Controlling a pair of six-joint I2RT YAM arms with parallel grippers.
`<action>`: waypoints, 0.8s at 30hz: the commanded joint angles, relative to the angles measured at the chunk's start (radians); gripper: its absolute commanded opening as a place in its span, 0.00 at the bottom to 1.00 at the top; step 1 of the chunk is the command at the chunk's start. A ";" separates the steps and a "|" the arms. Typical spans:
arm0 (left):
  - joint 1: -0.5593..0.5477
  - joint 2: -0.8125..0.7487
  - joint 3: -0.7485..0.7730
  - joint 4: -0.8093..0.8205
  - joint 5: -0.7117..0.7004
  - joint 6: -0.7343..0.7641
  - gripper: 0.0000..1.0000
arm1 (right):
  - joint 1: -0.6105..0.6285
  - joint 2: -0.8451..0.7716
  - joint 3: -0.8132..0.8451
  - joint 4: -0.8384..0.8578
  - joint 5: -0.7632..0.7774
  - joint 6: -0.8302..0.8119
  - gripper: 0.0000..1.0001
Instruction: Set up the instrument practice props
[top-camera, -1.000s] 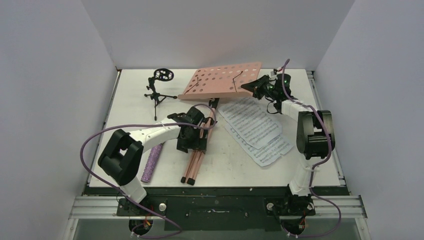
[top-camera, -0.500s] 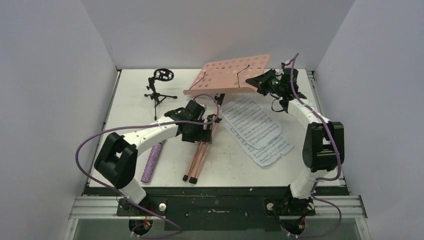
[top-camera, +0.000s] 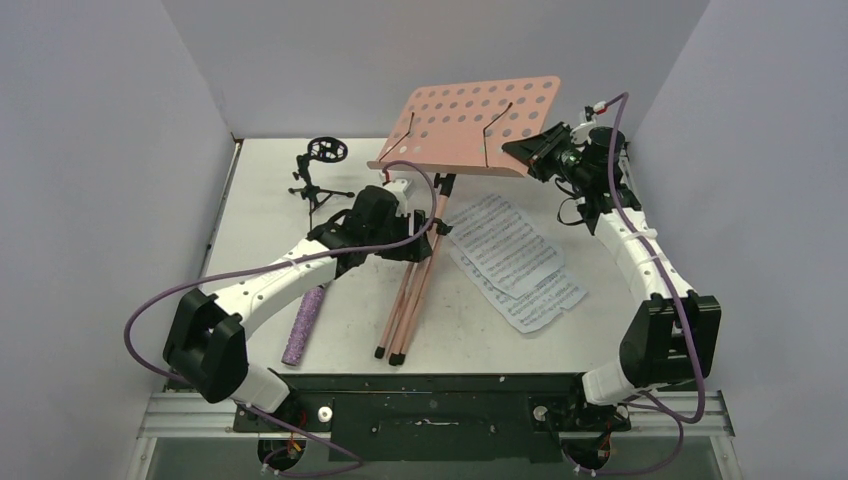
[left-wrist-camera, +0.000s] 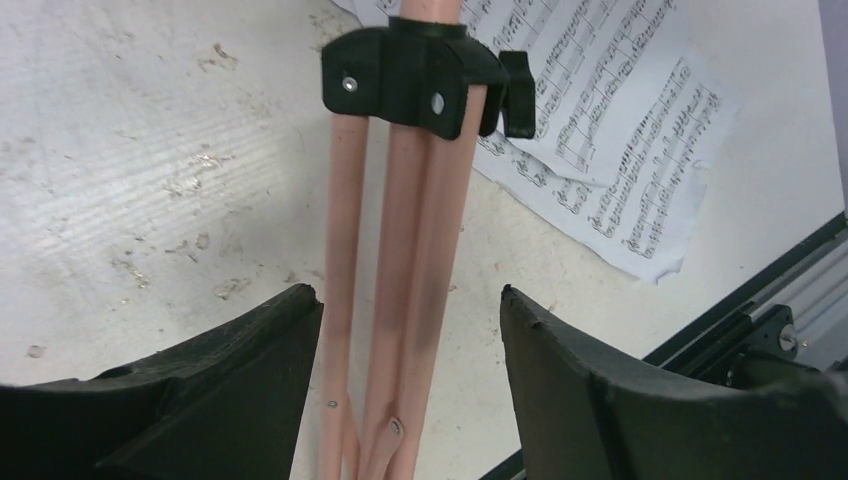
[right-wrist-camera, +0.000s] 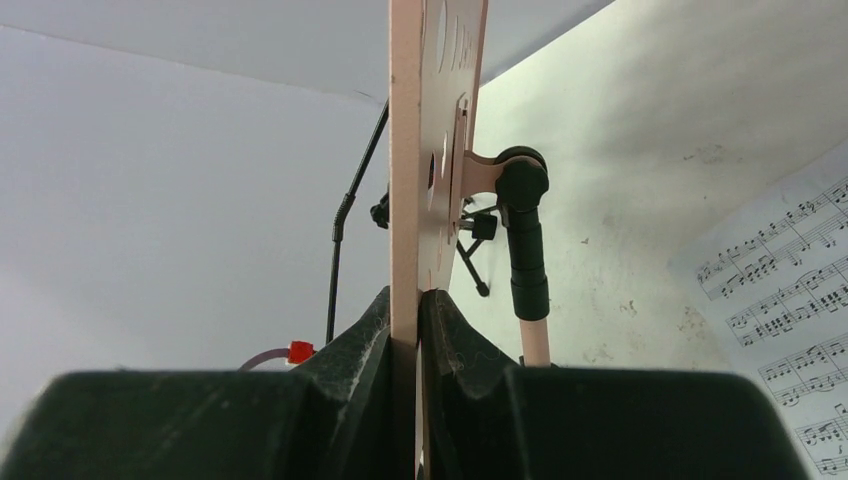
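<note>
The pink music stand is tilted up off the table, its perforated desk (top-camera: 470, 125) raised at the back and its folded legs (top-camera: 412, 295) slanting down to the table. My right gripper (top-camera: 522, 150) is shut on the desk's right edge (right-wrist-camera: 405, 150), which the fingers pinch (right-wrist-camera: 418, 300). My left gripper (top-camera: 412, 238) straddles the folded legs (left-wrist-camera: 400, 250) just below the black collar (left-wrist-camera: 415, 75); it stands open (left-wrist-camera: 410, 300), with a gap on the right side. White sheet-music pages (top-camera: 515, 262) lie right of the legs. The purple microphone (top-camera: 305, 325) lies at the left. The black mic stand (top-camera: 320, 175) stands at the back left.
White walls close in the table on three sides. The black front rail (top-camera: 430, 385) runs along the near edge, close to the stand's feet. The sheet-music pages (left-wrist-camera: 620, 150) lie just beyond the collar in the left wrist view.
My right gripper has lifted the desk higher, tipping the stand more upright. My left gripper has slid up the legs toward the collar, and its jaws have narrowed somewhat.
</note>
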 joint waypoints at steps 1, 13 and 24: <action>-0.003 -0.048 0.032 0.045 -0.079 0.062 0.63 | 0.012 -0.123 0.118 0.164 -0.025 0.033 0.05; -0.099 0.049 0.218 -0.162 -0.205 0.110 0.59 | 0.074 -0.180 0.156 0.045 0.067 -0.024 0.05; -0.168 0.136 0.254 -0.203 -0.310 0.115 0.53 | 0.083 -0.162 0.204 0.060 0.050 0.005 0.05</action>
